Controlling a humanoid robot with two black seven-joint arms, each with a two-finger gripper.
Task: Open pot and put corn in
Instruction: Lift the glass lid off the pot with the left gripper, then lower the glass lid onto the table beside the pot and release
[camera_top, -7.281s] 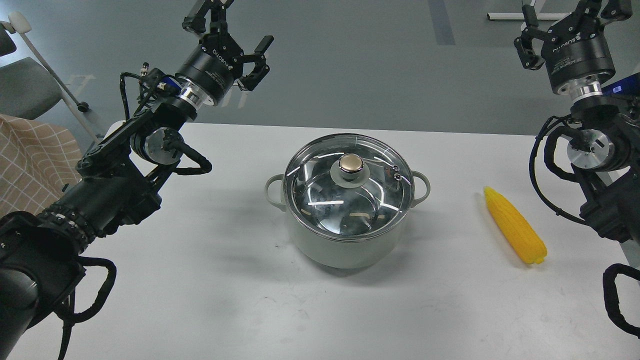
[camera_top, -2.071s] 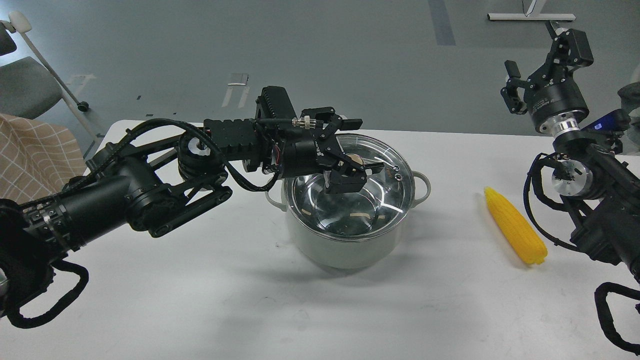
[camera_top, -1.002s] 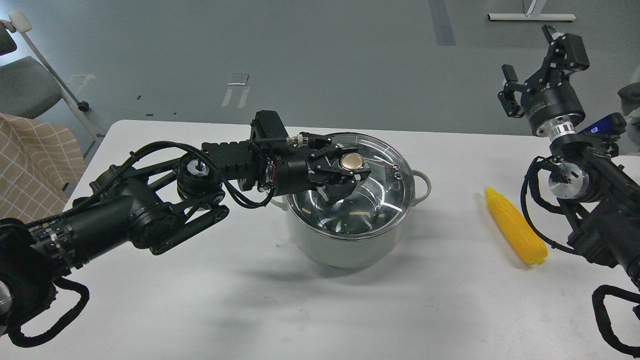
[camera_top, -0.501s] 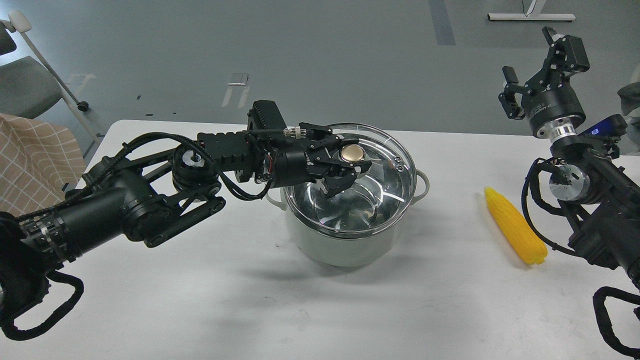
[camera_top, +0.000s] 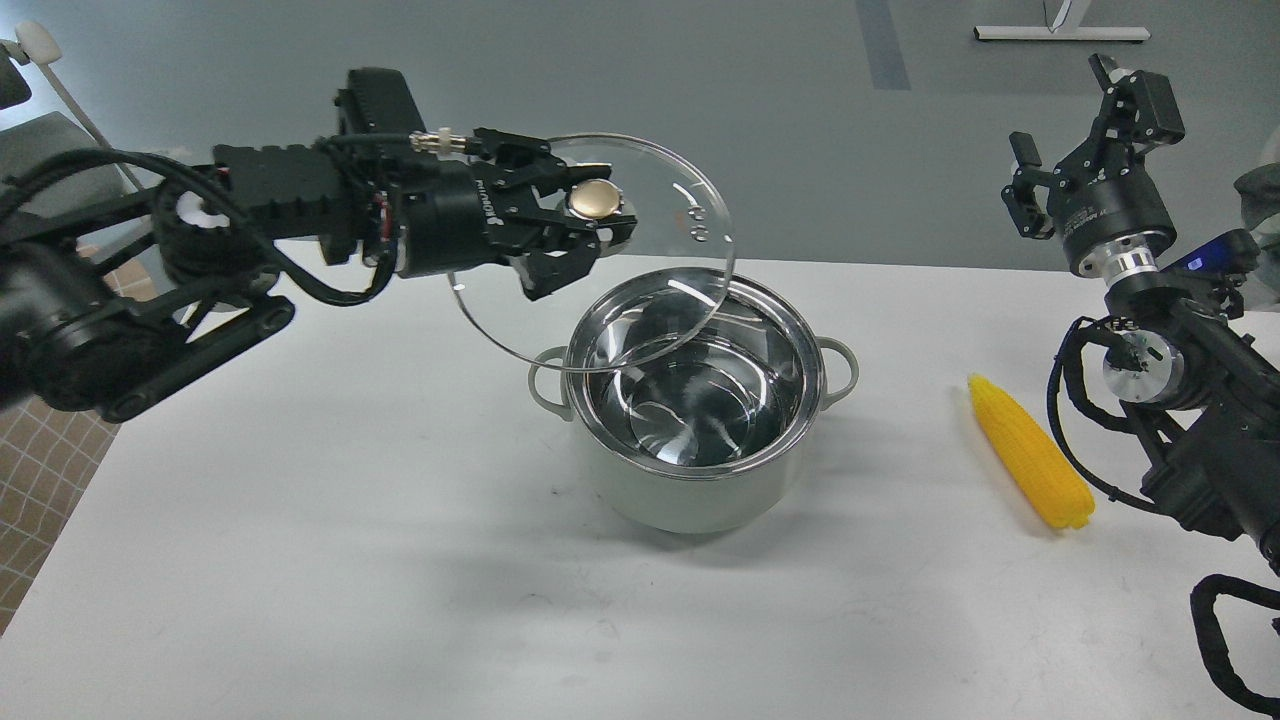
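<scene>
The pale grey-green pot (camera_top: 690, 500) stands uncovered in the middle of the white table, its shiny steel inside empty. My left gripper (camera_top: 585, 215) is shut on the gold knob of the round glass lid (camera_top: 660, 290) and holds the lid tilted in the air, above and left of the pot. The lid's lower edge still overlaps the pot's left rim in this view. The yellow corn cob (camera_top: 1032, 465) lies on the table to the right of the pot. My right gripper (camera_top: 1085, 130) is open and empty, raised beyond the table's far right.
The white table (camera_top: 400, 560) has bare surface left of and in front of the pot. A checked cloth (camera_top: 35, 470) shows at the left edge. A chair (camera_top: 30, 130) stands at the far left beyond the table.
</scene>
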